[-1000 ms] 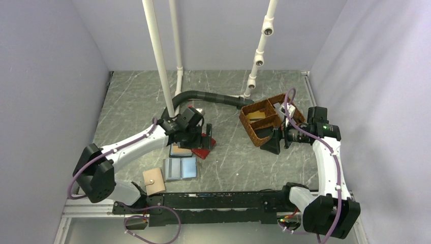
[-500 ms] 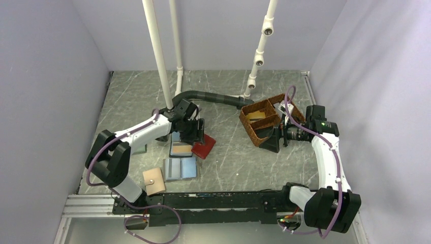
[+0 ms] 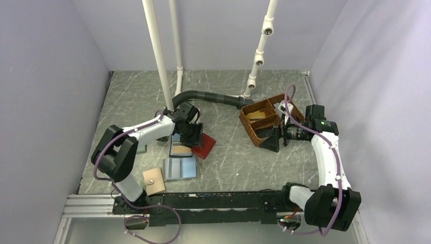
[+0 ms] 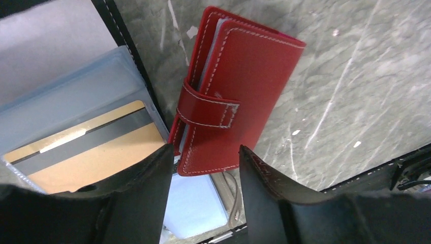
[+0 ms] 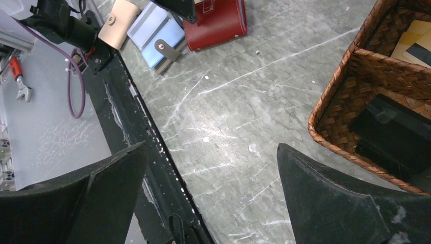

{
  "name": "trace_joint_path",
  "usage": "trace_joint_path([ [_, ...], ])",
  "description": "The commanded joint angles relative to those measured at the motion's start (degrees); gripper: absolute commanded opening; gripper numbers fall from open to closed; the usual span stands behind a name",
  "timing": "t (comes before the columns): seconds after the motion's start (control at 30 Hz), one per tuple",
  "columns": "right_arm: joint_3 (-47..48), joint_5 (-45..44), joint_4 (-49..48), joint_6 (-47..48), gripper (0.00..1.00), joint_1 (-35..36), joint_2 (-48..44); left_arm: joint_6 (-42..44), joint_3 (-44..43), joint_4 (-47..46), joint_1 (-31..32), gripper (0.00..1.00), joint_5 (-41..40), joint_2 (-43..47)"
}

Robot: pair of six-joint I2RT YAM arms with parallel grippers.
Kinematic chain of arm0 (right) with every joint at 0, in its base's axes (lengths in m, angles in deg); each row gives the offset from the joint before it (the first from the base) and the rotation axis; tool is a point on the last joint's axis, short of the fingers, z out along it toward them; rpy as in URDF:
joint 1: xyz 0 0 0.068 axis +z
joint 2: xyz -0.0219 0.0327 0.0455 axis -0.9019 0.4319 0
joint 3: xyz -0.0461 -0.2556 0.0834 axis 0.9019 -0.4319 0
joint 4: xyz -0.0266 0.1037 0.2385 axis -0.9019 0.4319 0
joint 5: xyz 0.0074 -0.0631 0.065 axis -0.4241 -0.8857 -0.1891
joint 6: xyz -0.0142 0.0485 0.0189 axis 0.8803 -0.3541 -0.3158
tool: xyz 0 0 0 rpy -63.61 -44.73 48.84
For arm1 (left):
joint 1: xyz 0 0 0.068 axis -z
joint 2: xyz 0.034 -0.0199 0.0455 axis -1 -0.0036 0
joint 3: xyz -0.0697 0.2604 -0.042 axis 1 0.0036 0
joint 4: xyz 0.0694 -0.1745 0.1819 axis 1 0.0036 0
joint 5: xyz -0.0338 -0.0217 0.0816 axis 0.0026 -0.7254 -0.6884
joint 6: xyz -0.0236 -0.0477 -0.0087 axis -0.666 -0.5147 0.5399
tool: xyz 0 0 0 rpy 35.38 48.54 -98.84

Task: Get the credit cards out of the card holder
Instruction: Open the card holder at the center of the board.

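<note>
— What carries it all?

— A grey marbled worktop (image 3: 228, 168). A wicker basket (image 3: 254, 133) sits toward its right edge, about halfway back.

— And the arms?

— The right gripper (image 5: 213, 147) hangs high just beside the basket's near wall, its jaws spread wide over bare worktop. The left gripper (image 4: 206, 152) points down near the middle of the worktop, a little left of centre.

— Is the left one holding anything?

— Its jaws stand partly apart, one on each side of the near end of the red wallet (image 4: 239, 91). Whether they press on it, I cannot tell.

— And the wallet itself?

— It lies flat on the worktop, folded shut. Its strap (image 4: 208, 109) lies across the front, so whatever is inside is hidden.

— What is around it?

— A dark-framed wallet (image 4: 91, 86) lies open just to its left, with a tan panel (image 4: 101, 162) and a grey stripe under its clear sleeve. A pale blue bifold (image 3: 180, 169) lies open nearer the front edge. A small tan wallet (image 3: 153, 181) sits by the front edge, toward the left corner.
</note>
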Motion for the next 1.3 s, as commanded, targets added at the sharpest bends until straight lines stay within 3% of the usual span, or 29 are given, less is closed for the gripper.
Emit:
trace_joint_path([
  [0.0, 0.5, 1.6, -0.9, 1.1, 1.0, 0.1, 0.5, -0.7, 2.4, -3.8, -0.1, 0.54, 1.4, -1.3],
  [0.07, 0.6, 1.5, -1.0, 0.9, 1.0, 0.1, 0.7, -1.1, 3.0, -4.2, -0.1, 0.5, 0.9, -1.4],
  [0.23, 0.7, 1.2, -1.0, 0.8, 1.0, 0.1, 0.6, -1.5, 3.9, -5.4, 0.1, 0.02, 1.5, 0.7],
  [0.27, 0.7, 1.2, -1.0, 0.8, 1.0, 0.1, 0.6, -1.5, 4.0, -5.9, 0.3, 0.0, 2.0, 1.8],
  [0.4, 0.9, 1.4, -0.3, 1.6, 1.0, 0.1, 0.7, -1.4, 2.6, -6.5, 3.6, 0.0, 1.3, 5.5],
  [0.57, 1.8, 0.7, 1.0, 3.2, 1.0, 0.8, 1.4, -3.0, -8.0, 5.1, 13.3, 0.0, -17.1, 3.2],
  [0.8, 1.8, 0.1, 0.7, 3.3, 1.0, 1.4, 1.6, -6.8, -25.9, 23.6, 25.3, 0.0, -38.9, -8.7],
  [0.93, 1.8, 0.1, 0.3, 2.8, 1.0, 1.4, 1.9, -8.4, -32.9, 30.6, 29.7, 0.0, -43.7, -19.5],
  [1.03, 1.8, -0.1, 0.6, 3.0, 1.0, 1.4, 1.6, -13.9, -39.7, 41.7, 32.0, 0.0, -51.0, -28.5],
  [1.13, 1.8, -0.4, 0.7, 3.0, 1.0, 1.4, 1.5, -13.0, -42.6, 44.4, 33.3, 0.0, -50.2, -31.8],
  [1.27, 1.9, -0.5, 0.9, 3.1, 1.0, 1.4, 1.7, -8.7, -38.4, 34.3, 34.5, 0.0, -43.8, -26.5],
])
